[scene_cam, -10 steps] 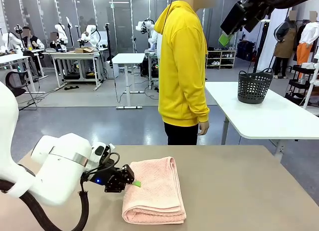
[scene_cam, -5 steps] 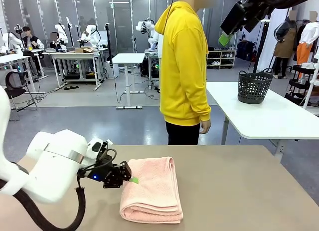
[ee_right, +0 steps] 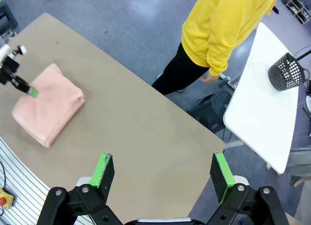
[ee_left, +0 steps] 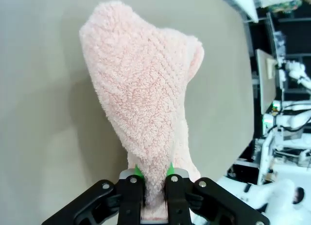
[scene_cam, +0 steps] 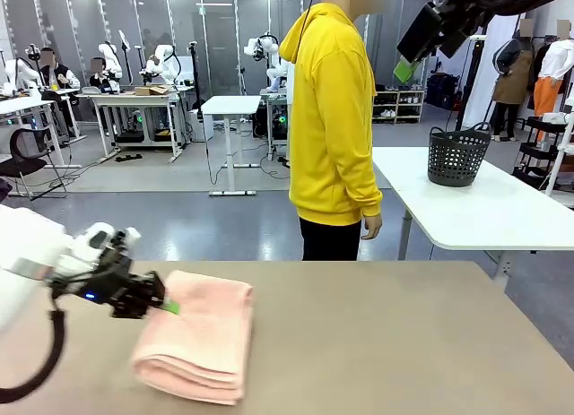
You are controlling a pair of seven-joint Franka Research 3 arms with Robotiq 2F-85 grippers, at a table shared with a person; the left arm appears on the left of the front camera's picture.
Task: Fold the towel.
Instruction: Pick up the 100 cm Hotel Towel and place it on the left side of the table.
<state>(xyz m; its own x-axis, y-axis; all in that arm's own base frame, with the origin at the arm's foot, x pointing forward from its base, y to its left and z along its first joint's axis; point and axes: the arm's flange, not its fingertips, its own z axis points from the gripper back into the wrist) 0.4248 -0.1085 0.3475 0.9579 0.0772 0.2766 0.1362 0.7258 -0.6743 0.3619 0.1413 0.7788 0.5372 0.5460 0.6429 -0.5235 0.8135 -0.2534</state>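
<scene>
One towel (scene_cam: 197,334), salmon-pink terry, folded into a thick stack, lies on the tan table (scene_cam: 404,343). Landmark: the towel.

Left gripper (scene_cam: 166,306) at the towel's left edge, seen from the front. Fingers pinched narrow on the cloth; in the left wrist view the green pads (ee_left: 137,172) squeeze a ridge of the towel (ee_left: 141,98) between them, and the cloth rises away from the left gripper (ee_left: 153,179) in a tapered hump with a herringbone weave showing. Bare tabletop (ee_left: 43,137) on both sides of it.

Right gripper (ee_right: 163,169) high above the table, well apart from the towel (ee_right: 46,106), fingers spread wide with nothing between them. From there the towel lies toward the table's (ee_right: 146,137) left end, the left gripper (ee_right: 31,92) touching its left edge.

Person in a yellow hoodie (scene_cam: 334,119) stands beyond the far edge of the table, to the right of the towel, arm hanging, hand (scene_cam: 372,225) loose at the side. Dark perforated basket (scene_cam: 457,155) on a white table (scene_cam: 484,209) farther right, well apart from the towel.
</scene>
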